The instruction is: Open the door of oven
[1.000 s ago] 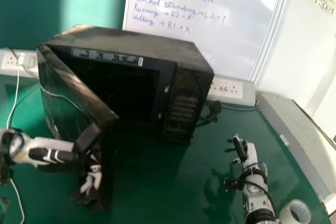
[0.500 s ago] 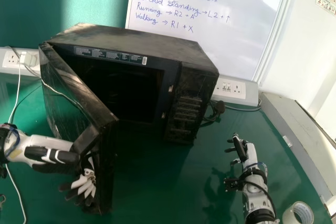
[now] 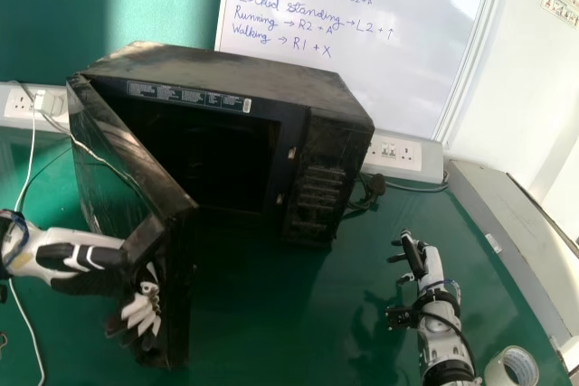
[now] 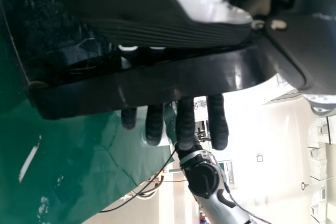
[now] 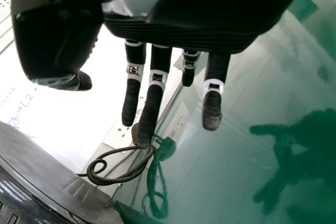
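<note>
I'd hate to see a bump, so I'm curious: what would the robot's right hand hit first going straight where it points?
Probably the dark plug beside the oven, or the white socket strip behind it; the right hand points that way over the green table, though its height is unclear.

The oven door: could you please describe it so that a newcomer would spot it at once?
On the green table stands a black microwave oven. Its door juts out from the left side, the left hand at its free edge, unlike the flush button panel.
</note>
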### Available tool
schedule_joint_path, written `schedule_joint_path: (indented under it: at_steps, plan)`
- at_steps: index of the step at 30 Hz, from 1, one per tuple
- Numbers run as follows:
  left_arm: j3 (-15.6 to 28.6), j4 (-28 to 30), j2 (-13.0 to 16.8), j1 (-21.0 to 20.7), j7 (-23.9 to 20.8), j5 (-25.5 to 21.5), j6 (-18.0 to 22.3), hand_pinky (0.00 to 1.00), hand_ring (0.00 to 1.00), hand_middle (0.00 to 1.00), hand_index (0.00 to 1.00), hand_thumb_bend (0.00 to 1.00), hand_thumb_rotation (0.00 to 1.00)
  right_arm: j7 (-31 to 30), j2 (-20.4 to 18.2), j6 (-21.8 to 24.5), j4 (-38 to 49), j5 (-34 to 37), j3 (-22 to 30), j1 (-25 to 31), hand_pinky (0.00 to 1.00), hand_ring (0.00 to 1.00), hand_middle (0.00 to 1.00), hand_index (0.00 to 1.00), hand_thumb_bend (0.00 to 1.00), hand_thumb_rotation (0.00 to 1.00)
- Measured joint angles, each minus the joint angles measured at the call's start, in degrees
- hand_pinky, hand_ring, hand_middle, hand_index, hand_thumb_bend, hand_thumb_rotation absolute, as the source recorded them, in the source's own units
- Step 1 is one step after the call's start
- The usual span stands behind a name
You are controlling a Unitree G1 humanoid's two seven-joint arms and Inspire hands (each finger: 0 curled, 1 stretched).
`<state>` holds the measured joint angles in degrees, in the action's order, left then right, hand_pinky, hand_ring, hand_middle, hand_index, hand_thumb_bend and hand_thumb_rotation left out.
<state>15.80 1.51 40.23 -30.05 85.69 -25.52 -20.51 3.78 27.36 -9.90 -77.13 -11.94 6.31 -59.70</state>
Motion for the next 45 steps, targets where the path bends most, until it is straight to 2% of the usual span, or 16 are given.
schedule_joint_path:
  at_steps: [1,6,11,15,21,26,30,33,36,38,40,42,45]
  plan:
    - [0.04,0.12,0.00,0.14,0.00,0.00,0.00,0.00,0.02,0.06,0.19,0.78,0.43,0.00,0.00,0.00,0.00,0.00,0.00,0.00,0.17,0.23,0.36,0.58,0.58,0.36]
    - [0.64,0.69,0.00,0.64,0.00,0.00,0.01,0.00,0.01,0.05,0.16,0.82,0.46,0.00,-0.01,0.00,0.00,0.00,0.00,0.00,0.17,0.23,0.36,0.58,0.59,0.37]
    - [0.82,0.60,0.00,0.83,0.00,0.00,0.19,0.00,0.00,0.04,0.12,0.81,0.43,0.00,-0.01,0.00,0.00,0.00,0.00,0.00,0.17,0.23,0.36,0.58,0.58,0.37]
    - [0.88,0.48,0.00,0.87,0.00,-0.01,0.24,0.00,0.00,0.03,0.09,0.87,0.41,0.00,-0.01,0.00,0.00,0.00,0.00,0.00,0.17,0.23,0.36,0.58,0.58,0.36]
    - [0.89,-0.67,0.01,1.00,0.05,-0.46,1.11,0.00,0.00,0.03,0.09,0.77,0.50,0.00,-0.01,0.00,0.00,0.00,0.00,0.00,0.17,0.23,0.36,0.58,0.58,0.36]
    - [0.88,-2.83,1.02,1.08,0.62,-1.48,2.64,0.00,0.00,0.04,0.07,0.83,0.47,0.00,-0.02,0.00,0.00,0.00,0.01,0.00,0.17,0.23,0.36,0.60,0.58,0.34]
    - [0.88,-4.55,1.94,1.22,0.82,-2.50,3.44,0.00,0.00,0.03,0.05,0.82,0.44,0.00,-0.01,0.00,0.00,0.00,0.01,0.00,0.17,0.23,0.36,0.59,0.57,0.35]
    - [0.88,-5.74,3.07,1.50,1.29,-3.28,3.85,0.00,0.00,0.03,0.05,0.80,0.43,-0.01,-0.01,0.00,0.00,0.00,0.01,0.00,0.17,0.23,0.36,0.57,0.58,0.37]
    - [0.88,-7.33,4.44,1.57,2.13,-4.56,4.75,0.00,0.00,0.03,0.06,0.74,0.48,0.00,-0.01,0.00,0.00,-0.01,0.01,0.00,0.17,0.23,0.36,0.59,0.59,0.37]
    - [0.88,-9.19,5.87,1.56,3.60,-5.72,5.72,0.00,0.00,0.03,0.07,0.70,0.46,0.00,0.01,0.00,0.00,-0.02,0.00,0.00,0.17,0.23,0.36,0.60,0.58,0.36]
    - [0.89,-11.54,7.67,1.54,5.23,-7.40,6.72,0.00,0.00,0.04,0.08,0.67,0.44,0.00,0.00,0.00,0.00,-0.02,-0.01,0.00,0.17,0.23,0.36,0.59,0.58,0.36]
    - [0.88,-13.57,9.77,1.50,5.54,-9.49,7.81,0.00,0.00,0.04,0.07,0.65,0.49,0.00,0.01,0.00,0.00,-0.02,0.00,0.00,0.17,0.23,0.35,0.59,0.59,0.35]
    - [0.89,-16.83,13.51,1.37,5.54,-12.38,9.16,0.00,0.00,0.04,0.08,0.66,0.50,0.00,0.02,0.01,0.00,0.00,0.05,0.00,0.17,0.23,0.35,0.59,0.59,0.35]
